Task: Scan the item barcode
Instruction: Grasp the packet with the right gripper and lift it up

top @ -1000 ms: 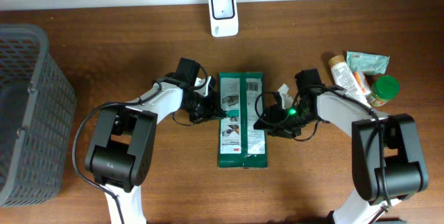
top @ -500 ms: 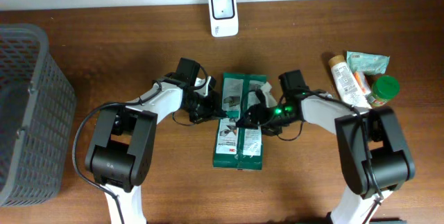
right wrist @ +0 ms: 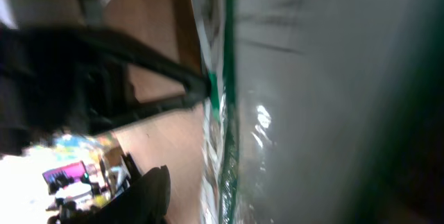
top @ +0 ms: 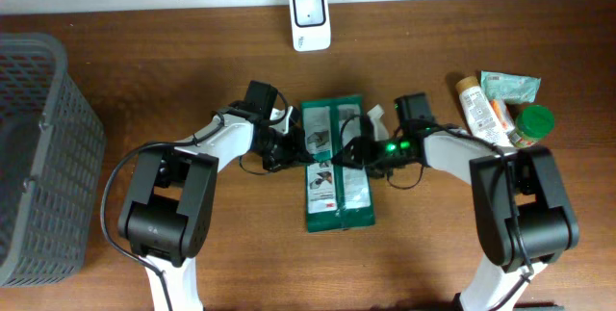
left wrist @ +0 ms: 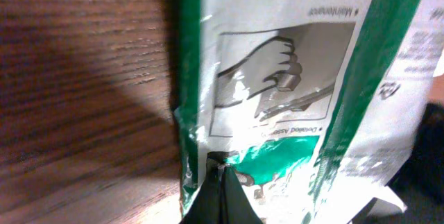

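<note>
The pack (top: 337, 171) has swung slightly askew since a second ago, and the right end effector (top: 366, 149) has moved left, in over its middle! It lies flat mid-worktop (top: 192, 61) between both arms, well apart from the scanner (top: 310, 18). The left end effector (top: 289, 145) is fully closed, pinching the film at the pack's left edge, while the right one crowds the pack, and I can't tell whether it grips.

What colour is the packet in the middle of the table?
The packet is green and white, best seen from overhead.
</note>
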